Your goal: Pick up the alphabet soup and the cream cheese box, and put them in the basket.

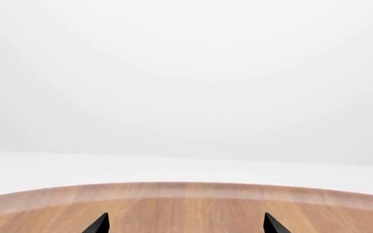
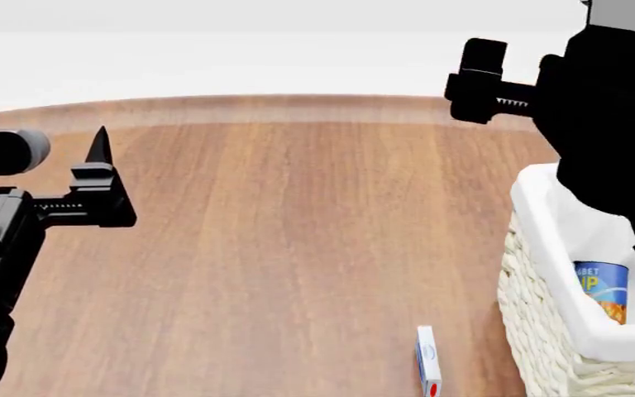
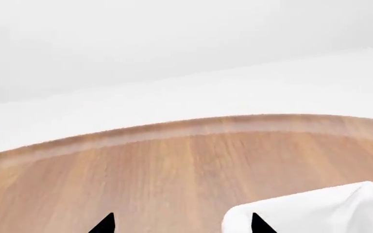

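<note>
Inside the basket (image 2: pixel 538 331), against its near wall: the alphabet soup (image 2: pixel 602 289), one can, blue label with yellow lettering, orange picture low down, top clear of my right arm. The basket is cream wicker with a white cloth liner (image 3: pixel 303 213) folded over its rim, one of it, cut off by the edge of the head view.

Just beside the basket, on the desk (image 2: pixel 295 240): the cream cheese box (image 2: pixel 428 362), one, standing on a thin edge, white with a blue oval mark and a red patch. It does not touch the wicker, as far as I can tell.

My right claw (image 3: pixel 180 224) hangs over the desk to the left of the basket, released, tips spread, nothing between them. My left claw (image 1: pixel 185 224) is well apart from the basket, over bare wood, also released and empty; in the head view only one pointed tip (image 2: pixel 99 147) shows clearly.

Desk: warm brown wood grain, paler band along a curved far edge. Beyond it, plain white floor and walls.
</note>
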